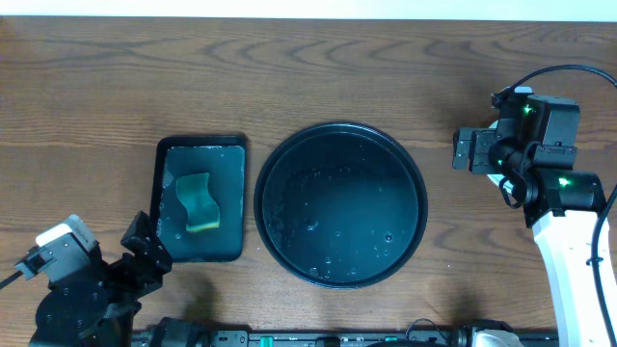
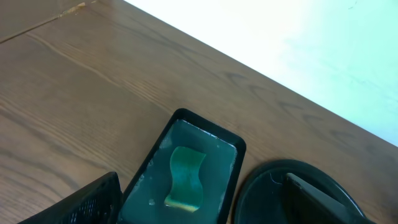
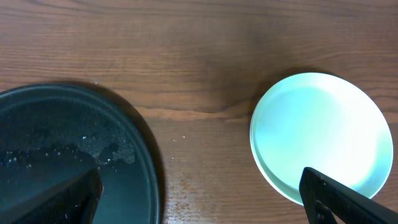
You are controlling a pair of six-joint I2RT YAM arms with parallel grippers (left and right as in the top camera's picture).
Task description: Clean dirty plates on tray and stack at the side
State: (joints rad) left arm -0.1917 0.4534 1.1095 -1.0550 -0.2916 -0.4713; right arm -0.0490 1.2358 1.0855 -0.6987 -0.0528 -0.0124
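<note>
Overhead view. The round black tray (image 1: 275, 154) is shown at the centre of the wood-grain tabletop (image 1: 96, 87). It is wet with droplets and carries no plates. Just to its left a smaller rectangular tray (image 1: 231, 246) is set, with a green-yellow sponge (image 1: 198, 200) lying inside it. The left gripper (image 1: 149, 249) is seen at the near left, beside the near corner of the rectangular tray, with its jaws spread and nothing between them. The right gripper (image 1: 461, 151) is held at the right of the round tray, likewise released and empty. The plates are hidden in this view.

Left wrist view. The rectangular tray and the sponge in shallow water are framed between the two dark fingers (image 2: 87, 202), which are parted wide. Part of the round tray's rim is seen at the lower right.

Right wrist view. The plates (image 3: 320, 134) are shown on bare tabletop beside the round tray, apart from its rim. A clean pale mint plate lies on top and a second rim shows beneath it. The number stacked cannot be told. The fingers are spread at either lower corner, touching nothing.
</note>
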